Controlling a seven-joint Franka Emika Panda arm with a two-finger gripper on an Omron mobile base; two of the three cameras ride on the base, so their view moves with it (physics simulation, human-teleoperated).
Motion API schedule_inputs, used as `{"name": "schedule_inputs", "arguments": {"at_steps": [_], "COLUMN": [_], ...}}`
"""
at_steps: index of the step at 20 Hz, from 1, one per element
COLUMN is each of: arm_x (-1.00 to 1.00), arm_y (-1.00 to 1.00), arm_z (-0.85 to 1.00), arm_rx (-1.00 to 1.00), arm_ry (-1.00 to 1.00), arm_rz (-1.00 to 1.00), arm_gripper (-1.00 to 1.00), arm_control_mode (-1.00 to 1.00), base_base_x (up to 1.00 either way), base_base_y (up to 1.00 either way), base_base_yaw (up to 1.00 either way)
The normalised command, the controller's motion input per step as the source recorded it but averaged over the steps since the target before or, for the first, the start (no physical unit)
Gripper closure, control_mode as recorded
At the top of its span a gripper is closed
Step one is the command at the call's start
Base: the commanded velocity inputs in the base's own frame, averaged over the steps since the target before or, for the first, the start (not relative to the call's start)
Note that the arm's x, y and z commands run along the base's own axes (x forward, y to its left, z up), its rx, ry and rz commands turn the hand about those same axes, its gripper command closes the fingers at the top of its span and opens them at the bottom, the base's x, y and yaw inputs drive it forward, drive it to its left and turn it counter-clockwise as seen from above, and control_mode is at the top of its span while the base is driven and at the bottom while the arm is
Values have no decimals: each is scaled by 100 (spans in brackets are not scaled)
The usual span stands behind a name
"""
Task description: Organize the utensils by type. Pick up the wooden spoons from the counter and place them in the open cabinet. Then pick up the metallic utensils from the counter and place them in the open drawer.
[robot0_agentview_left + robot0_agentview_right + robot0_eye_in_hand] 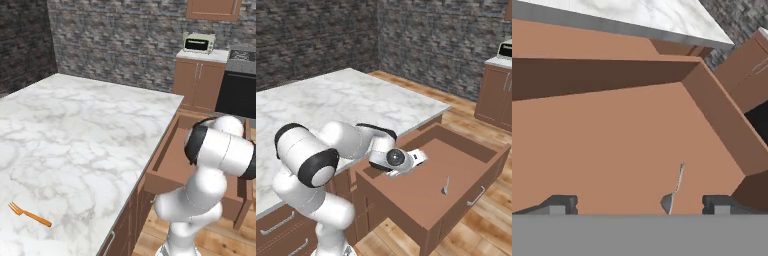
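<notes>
Matt wooden drawer (456,175), silvery metal spoon (673,192) (veined marble counter (75,125))

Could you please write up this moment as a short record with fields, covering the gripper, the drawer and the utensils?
gripper: open, above the drawer floor, holding nothing
open drawer: pulled out from under the counter
silver spoon: lying flat on the drawer floor, between and just beyond the fingertips, not gripped
fork: orange-brown, lying on the marble counter
counter: white marble with grey veins
toaster oven: on a far counter by the wall
</notes>
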Motion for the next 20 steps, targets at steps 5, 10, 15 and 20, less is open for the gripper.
{"name": "schedule_inputs", "arguments": {"at_steps": [5,10,15,20], "arm_x": [-13,-1,-7,-30], "arm_y": [-6,-7,-26,-1], "arm_z": [98,100,88,16], "arm_rx": [5,1,1,3], "arm_ry": [13,18,10,-6], "arm_rz": [39,36,38,24], "arm_gripper": [-100,-100,-100,-100], "arm_control_mode": [-100,-100,-100,-100], "base_base_x": [0,0,0,0], "base_base_y": [0,0,0,0], "base_base_yaw": [0,0,0,0]}}
